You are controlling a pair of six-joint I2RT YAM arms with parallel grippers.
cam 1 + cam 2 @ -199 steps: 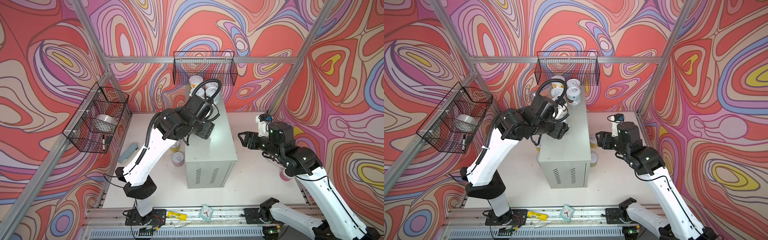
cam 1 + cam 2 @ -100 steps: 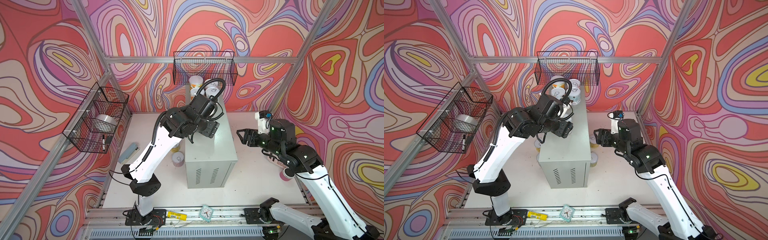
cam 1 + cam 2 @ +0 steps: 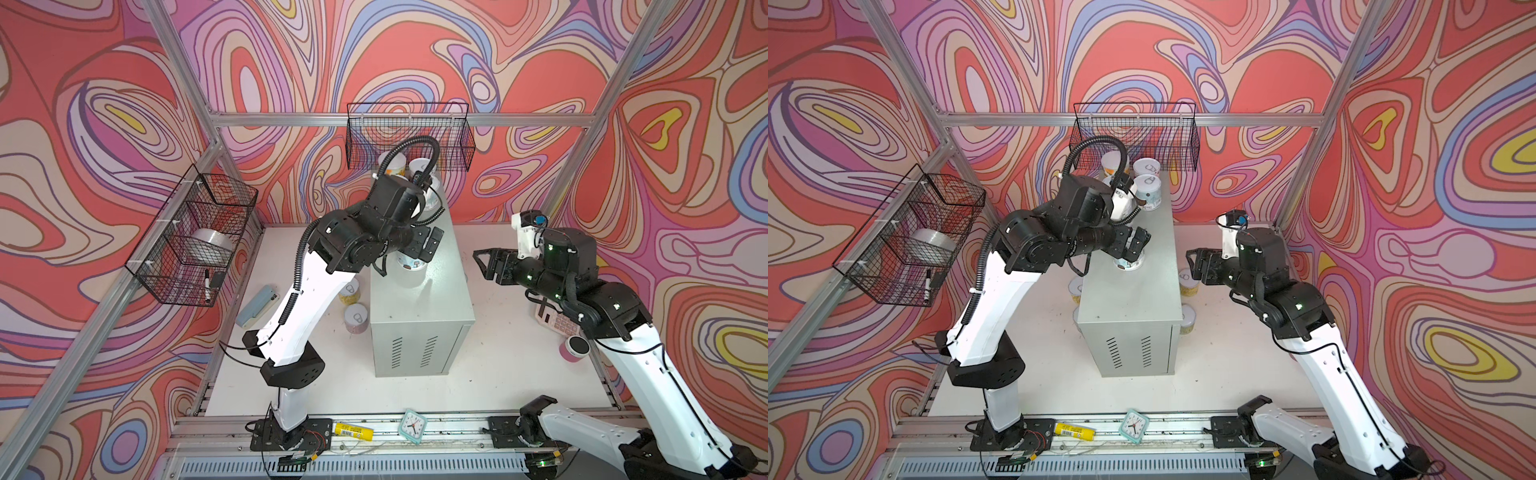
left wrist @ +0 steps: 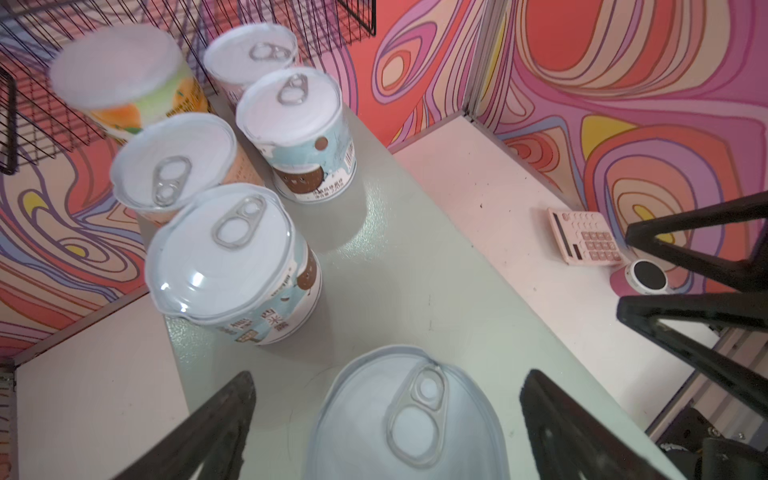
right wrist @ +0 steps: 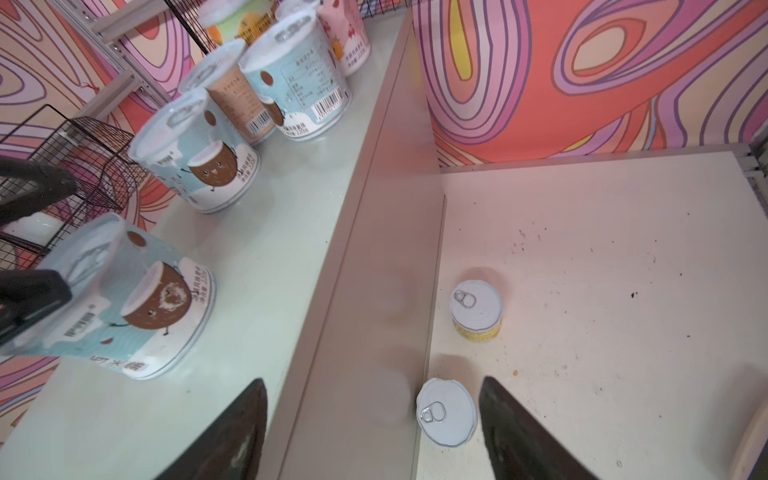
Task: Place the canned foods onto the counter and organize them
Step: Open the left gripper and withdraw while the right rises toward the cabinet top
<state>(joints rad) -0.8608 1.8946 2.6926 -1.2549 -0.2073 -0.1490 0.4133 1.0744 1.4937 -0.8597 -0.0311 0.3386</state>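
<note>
Left wrist view: left gripper (image 4: 386,374) spread wide, straddling the nearest can (image 4: 409,419), gap visible on both sides, nothing gripped. Can upright on the counter (image 4: 415,257), toward the left arm's side, set apart from the cluster of five cans (image 4: 174,162) at the far end.

Step in hand, by judgement: release and withdrawal.
- Lift straight up, well clear of the lid, before any swing away.
- No sideways drift; a nudged can likely to slide or tip on the glossy top.
- Check spacing against the neighbouring coconut can (image 4: 232,266) for a tidy row; small corrective push only if needed.

Right gripper (image 5: 372,379) likewise parted and empty, hovering just beside the counter, over two cans (image 5: 476,309) on the white tabletop (image 5: 602,249). Two more cans (image 3: 356,318) on the tabletop at the counter's other side, seen in a top view. Six cans up, four seen below: past halfway, probably.
</note>
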